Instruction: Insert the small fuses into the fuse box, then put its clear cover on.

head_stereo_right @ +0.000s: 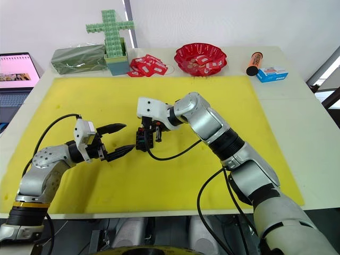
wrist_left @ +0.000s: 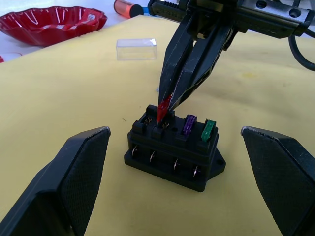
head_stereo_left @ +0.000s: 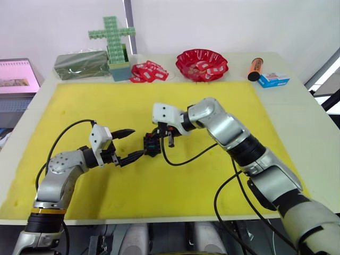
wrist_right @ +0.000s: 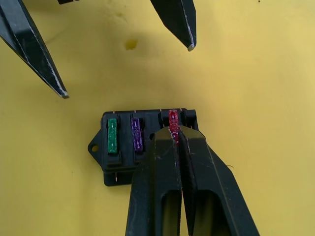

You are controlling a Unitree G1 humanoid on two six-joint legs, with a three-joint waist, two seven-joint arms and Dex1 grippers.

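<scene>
Right gripper (wrist_right: 173,133) pinches a red fuse (wrist_left: 163,109) over the fuse box (wrist_left: 173,150), beside seated purple (wrist_left: 188,125) and green (wrist_left: 208,130) fuses; left gripper (head_stereo_left: 131,143) gapes open nearby.

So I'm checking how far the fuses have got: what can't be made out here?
- Red fuse depth: right gripper covers its seat in the right wrist view.
- Fourth fuse: not spotted.
- Clear cover: too faint in the head views.
</scene>
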